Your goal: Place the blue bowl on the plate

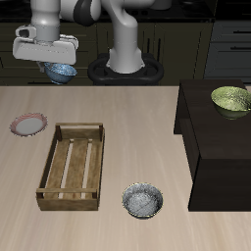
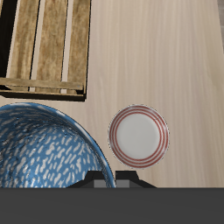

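The claw (image 1: 54, 67) is pinching the blue bowl (image 1: 60, 72) by its rim, holding it high above the worktop (image 1: 137, 127), the plate (image 1: 28, 125) lying below.

Blue bowl (image 1: 60, 71) hangs above the table, plate (image 1: 28, 125) beside the crate (image 1: 73, 167)

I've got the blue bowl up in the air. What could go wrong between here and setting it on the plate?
1. The tool seems to pinch the blue bowl only by its rim, so it may tilt or slip.
2. The plate is about as wide as the bowl; an off-centre drop could overhang it.
3. The wooden crate stands close beside the plate; lower clear of it.
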Tool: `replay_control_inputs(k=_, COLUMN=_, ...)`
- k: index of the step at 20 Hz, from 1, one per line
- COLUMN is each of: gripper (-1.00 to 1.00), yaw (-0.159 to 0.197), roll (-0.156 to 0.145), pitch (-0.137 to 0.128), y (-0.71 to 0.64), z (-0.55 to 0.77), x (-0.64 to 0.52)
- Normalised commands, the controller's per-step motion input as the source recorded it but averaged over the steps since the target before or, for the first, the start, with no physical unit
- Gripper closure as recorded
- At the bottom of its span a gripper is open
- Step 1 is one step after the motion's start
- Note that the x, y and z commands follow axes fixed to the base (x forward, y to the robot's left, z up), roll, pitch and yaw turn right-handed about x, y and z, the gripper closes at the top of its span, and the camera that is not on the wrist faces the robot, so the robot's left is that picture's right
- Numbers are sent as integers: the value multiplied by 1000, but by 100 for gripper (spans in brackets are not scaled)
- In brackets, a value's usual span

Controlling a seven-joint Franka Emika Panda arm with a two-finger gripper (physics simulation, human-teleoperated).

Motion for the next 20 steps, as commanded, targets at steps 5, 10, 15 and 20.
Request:
replay_control_inputs(k=5, gripper=100, yaw=11, roll=18, pitch=20, y=-263, z=-7, x=-73)
replay_control_inputs(k=10, gripper=100, yaw=-20, roll=-49, pitch=2, y=-383, z=68, x=-57)
replay_control_inputs(k=15, gripper=100, yaw=-17, roll=-64, pitch=-15, y=-376, z=113, x=-14)
replay_control_inputs(k=20, gripper=100, yaw=-32, roll=-28, pitch=6, y=-239, z=34, x=49)
